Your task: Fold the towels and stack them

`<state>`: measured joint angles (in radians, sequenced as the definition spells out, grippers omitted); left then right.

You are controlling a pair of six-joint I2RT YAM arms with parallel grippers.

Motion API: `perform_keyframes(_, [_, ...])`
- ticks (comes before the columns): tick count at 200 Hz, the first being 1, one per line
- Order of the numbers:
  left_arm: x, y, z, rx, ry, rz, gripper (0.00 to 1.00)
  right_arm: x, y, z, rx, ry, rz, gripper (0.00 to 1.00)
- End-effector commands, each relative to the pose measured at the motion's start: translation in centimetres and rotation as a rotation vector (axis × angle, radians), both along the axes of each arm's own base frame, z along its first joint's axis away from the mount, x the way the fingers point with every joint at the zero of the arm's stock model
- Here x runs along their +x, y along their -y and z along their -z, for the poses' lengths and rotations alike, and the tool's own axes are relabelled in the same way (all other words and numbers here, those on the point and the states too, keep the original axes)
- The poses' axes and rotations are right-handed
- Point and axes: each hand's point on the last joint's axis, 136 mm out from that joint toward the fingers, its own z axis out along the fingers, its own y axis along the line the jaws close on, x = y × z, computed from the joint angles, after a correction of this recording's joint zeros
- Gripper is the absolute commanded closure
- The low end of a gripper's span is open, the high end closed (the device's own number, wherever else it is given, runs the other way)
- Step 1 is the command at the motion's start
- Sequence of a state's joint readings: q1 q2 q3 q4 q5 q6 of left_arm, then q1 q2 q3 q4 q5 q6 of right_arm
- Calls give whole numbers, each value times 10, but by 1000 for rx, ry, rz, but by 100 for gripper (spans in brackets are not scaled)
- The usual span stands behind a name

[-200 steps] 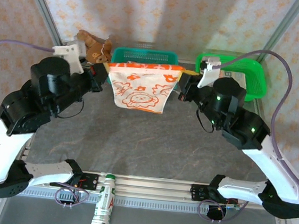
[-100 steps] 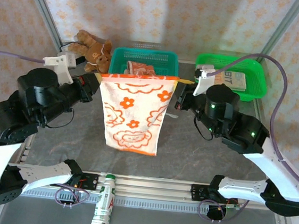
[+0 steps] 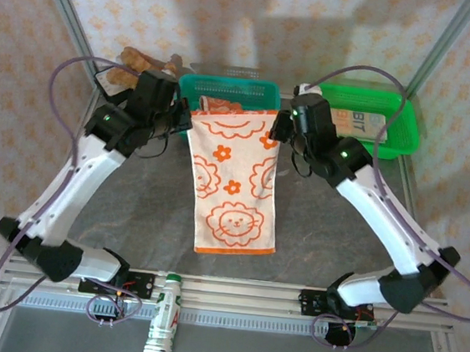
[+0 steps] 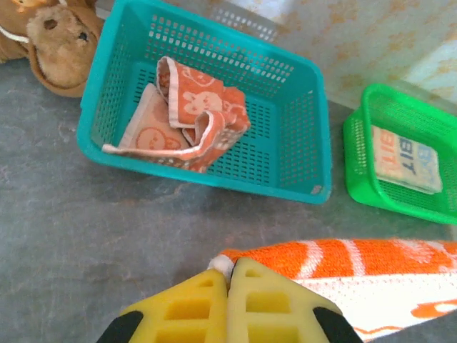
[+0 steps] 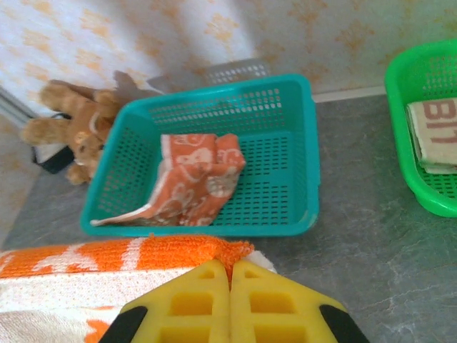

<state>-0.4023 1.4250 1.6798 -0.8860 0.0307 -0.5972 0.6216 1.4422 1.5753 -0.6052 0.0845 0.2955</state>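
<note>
- Top external view: a white held towel (image 3: 234, 184) with orange flower and lion prints was stretched between the two arms. The left gripper (image 3: 189, 117) pinched its far left corner and the right gripper (image 3: 277, 127) its far right corner, both pressed together on the cloth. The short hem ran straight from one gripper to the other. The long axis ran away from both grippers toward the arm bases, and the free end seemed to lie on the table (image 3: 131, 207). Both grippers were equally near the cloth. A fold would probably carry the pinched hem along that long axis to the free end.
- Left wrist view: the left gripper's (image 4: 228, 273) yellow fingers (image 4: 182, 307) were closed together on the corner, with the held towel (image 4: 343, 261) extending to their right. Beyond the fingers stood a teal basket (image 4: 207, 179) with a crumpled towel (image 4: 193, 114) inside. Further right, a green basket (image 4: 357, 164) held a folded cream towel (image 4: 403, 157). A teddy bear (image 4: 61, 50) sat ahead and left.
- Right wrist view: the right gripper (image 5: 230, 270) was clamped on the other corner, with the held towel (image 5: 121, 261) extending to its left. The teal basket (image 5: 200, 221) and crumpled towel (image 5: 196, 175) lay straight ahead.
</note>
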Motion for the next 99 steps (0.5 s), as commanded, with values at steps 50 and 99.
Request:
perform_keyframes(50, [44,1,67,65,-65,4,100,53,3,73,-38,-93,17,100])
perform_keyframes(99, [24,3,107,17,-127,9,100,40,7,110,-48,-157,-3,100])
